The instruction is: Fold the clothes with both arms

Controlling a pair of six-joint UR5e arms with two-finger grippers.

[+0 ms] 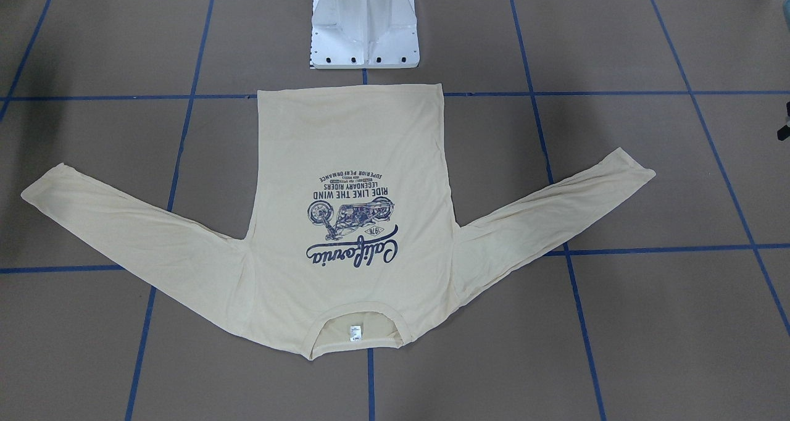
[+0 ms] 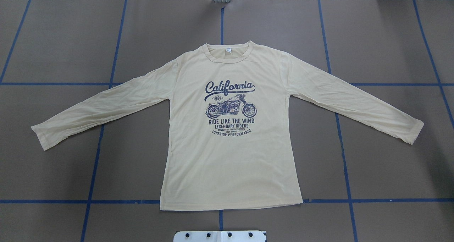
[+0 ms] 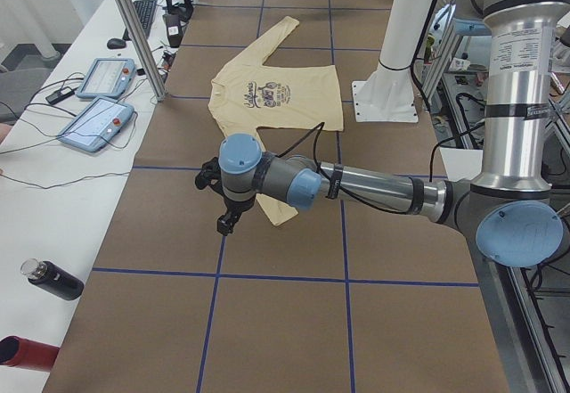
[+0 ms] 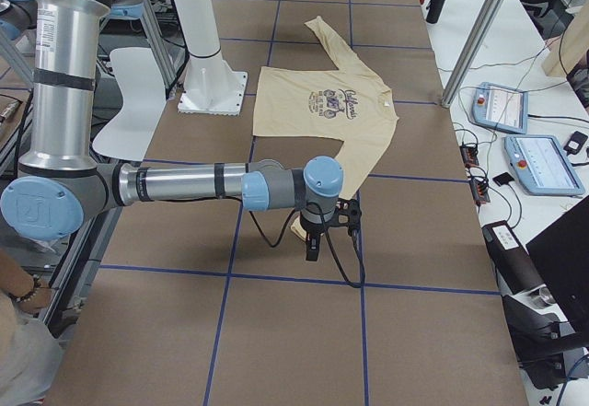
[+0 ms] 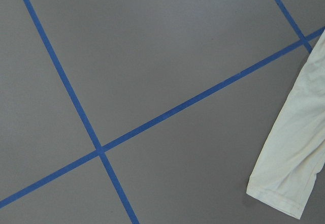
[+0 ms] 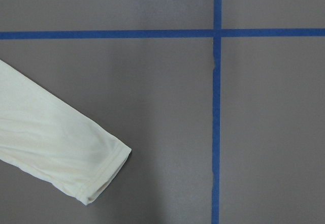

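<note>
The clothes are one cream-yellow long-sleeved T-shirt (image 2: 230, 157) lying flat and print-up on the brown table, with both sleeves spread out to the sides. It also shows in the front-facing view as the T-shirt (image 1: 352, 137). My left gripper (image 3: 225, 225) hangs above the table just past the left sleeve cuff (image 5: 284, 193). Over the other end, my right gripper (image 4: 312, 250) hovers near the right sleeve cuff (image 6: 101, 168). Both grippers show only in the side views, so I cannot tell whether they are open or shut. Neither touches the shirt.
The white pedestal base (image 1: 364, 32) stands just behind the shirt's hem. Blue tape lines (image 2: 220, 201) grid the table. Control pendants (image 3: 98, 121) and bottles (image 3: 53, 279) lie on the side bench, next to a metal post (image 3: 134, 28). A person's hand (image 4: 23, 295) shows at one edge.
</note>
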